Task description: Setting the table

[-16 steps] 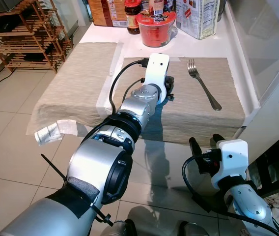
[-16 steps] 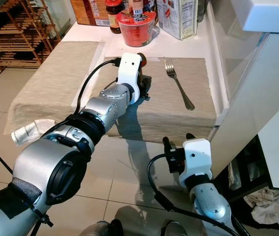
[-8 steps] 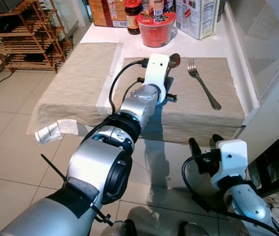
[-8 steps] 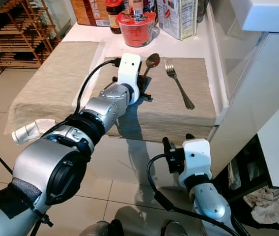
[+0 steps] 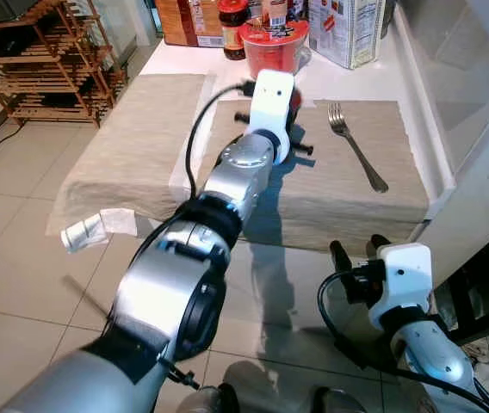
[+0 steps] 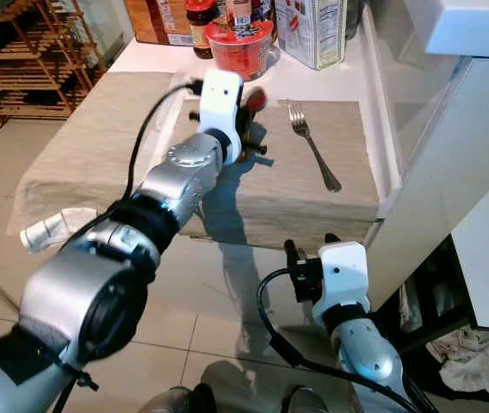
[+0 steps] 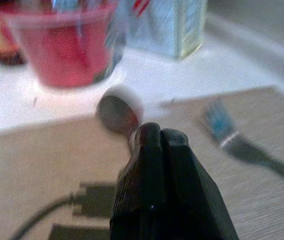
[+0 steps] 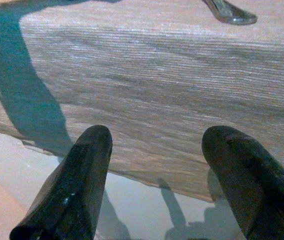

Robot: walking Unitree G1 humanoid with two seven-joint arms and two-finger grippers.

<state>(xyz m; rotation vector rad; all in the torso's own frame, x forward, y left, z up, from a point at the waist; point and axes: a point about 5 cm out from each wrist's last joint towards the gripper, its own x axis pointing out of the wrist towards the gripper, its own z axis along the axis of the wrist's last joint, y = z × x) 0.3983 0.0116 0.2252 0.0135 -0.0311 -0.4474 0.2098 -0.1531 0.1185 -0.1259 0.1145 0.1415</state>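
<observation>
Inspecting worktop (image 5: 361, 73): beige mat (image 5: 348, 194) at its near right.
Left arm extended over mat; left end effector (image 7: 154, 137) pressed together, pinching spoon (image 7: 119, 111) by handle. Spoon held above mat's far edge, bowl pointing away toward red cup (image 5: 272, 47).
Fork (image 5: 356, 146) flat on mat, to spoon's right, well apart, long axis running far-to-near.
Right end effector (image 8: 157, 145) spread, empty, low before mat's near edge.
Judgement: spoon not yet set down.

From where I stand, the spoon (image 7: 119, 112) is blurred, its handle hidden behind the left gripper's (image 7: 160, 135) closed fingers. The fork (image 7: 242, 145) at three o'clock smears too (its handle runs off the edge).
</observation>
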